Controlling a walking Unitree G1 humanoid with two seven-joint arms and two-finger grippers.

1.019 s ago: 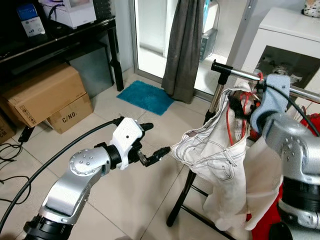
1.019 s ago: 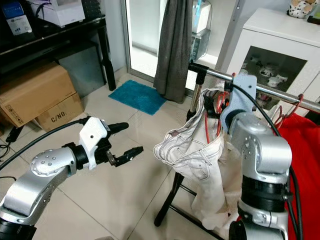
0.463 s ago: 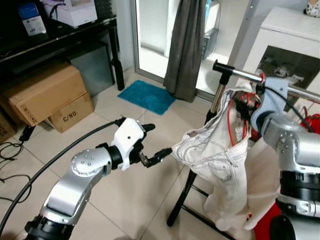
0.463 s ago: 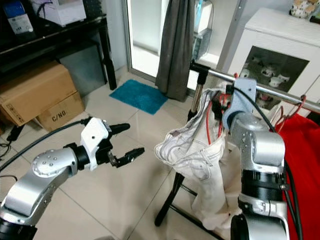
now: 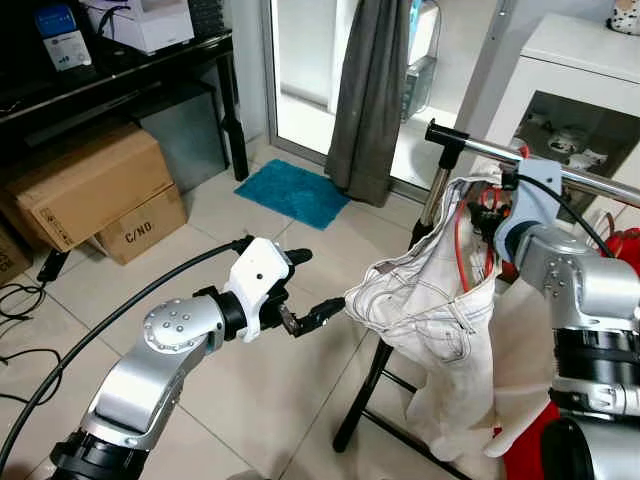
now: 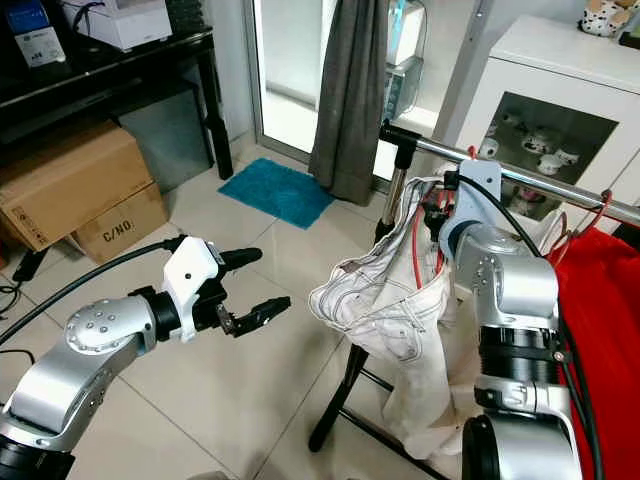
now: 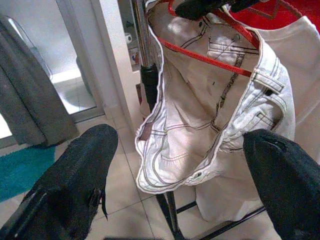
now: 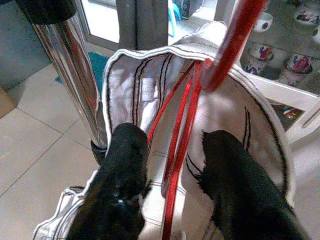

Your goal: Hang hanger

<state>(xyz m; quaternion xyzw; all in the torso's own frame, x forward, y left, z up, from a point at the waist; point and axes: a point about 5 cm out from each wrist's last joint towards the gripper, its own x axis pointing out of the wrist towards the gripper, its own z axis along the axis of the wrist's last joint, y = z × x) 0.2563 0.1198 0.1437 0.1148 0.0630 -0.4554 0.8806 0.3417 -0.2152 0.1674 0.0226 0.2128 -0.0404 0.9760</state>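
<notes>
White jeans (image 5: 430, 290) hang on a red hanger (image 8: 180, 150) whose hook (image 8: 235, 40) rises toward the chrome rail (image 5: 480, 148) of a clothes rack. My right gripper (image 8: 175, 175) is up at the rail's end, open, with the hanger's red wires running between its two black fingers (image 8: 125, 175). In the eye views its wrist (image 5: 530, 190) sits just below the rail, against the jeans' top. My left gripper (image 5: 315, 285) is held out at mid height, open and holding nothing, its lower fingertip just short of the jeans' waistband (image 7: 210, 150).
The rack's black legs (image 5: 365, 390) stand on the tiled floor. A red garment (image 6: 600, 290) hangs further along the rail. Behind are a white glass-front cabinet (image 5: 580, 90), a grey curtain (image 5: 370, 90) and a blue mat (image 5: 292, 192). Cardboard boxes (image 5: 90, 185) sit under a black desk on my left.
My right wrist has shifted a little to the left along the rail. The left gripper stays open in nearly the same spot by the waistband.
</notes>
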